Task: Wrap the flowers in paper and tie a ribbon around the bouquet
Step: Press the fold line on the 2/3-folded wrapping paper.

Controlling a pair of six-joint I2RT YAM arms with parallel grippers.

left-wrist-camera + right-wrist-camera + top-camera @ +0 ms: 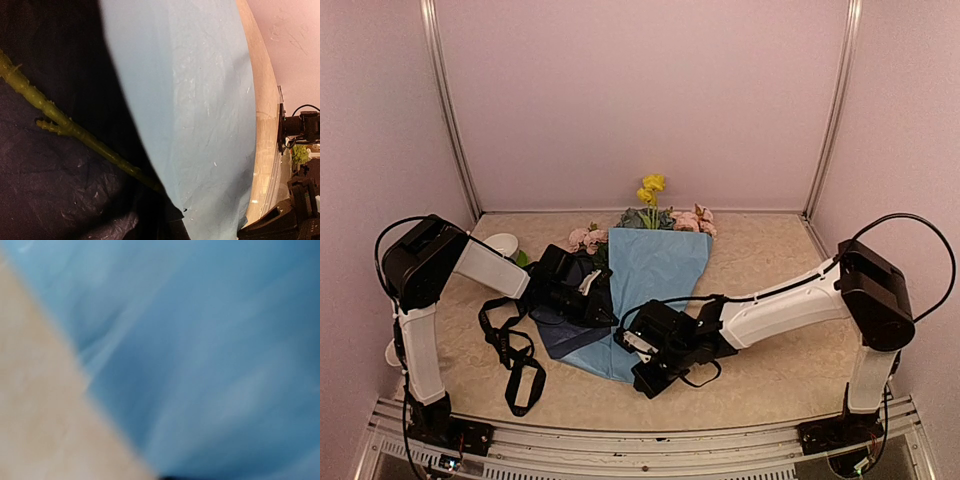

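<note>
Closing fully, the left end effector sits in the middle of the paper, at the folded flap's edge, where the sheet's dark underside is turned up. Its wrist view shows dark fingertips at the bottom, that navy side, a green stem lying on it, and the light-blue flap folded over the stem. The right end effector is also shut and rests low at the narrow near end of the paper. Its own view is a blur of blue sheet against the counter, so I cannot tell whether either one actually pinches the paper. Further out, the flowers stick out of the far, wide end of the wrap, pink and yellow heads towards the back wall. The ribbon lies loose on the counter to the left, apart from the bundle. The wrapping step looks to be in hand and only partly done. The next move probably calls for bringing the left flap across the stems without letting the right fold spring open, before anyone reaches for the ribbon.
</note>
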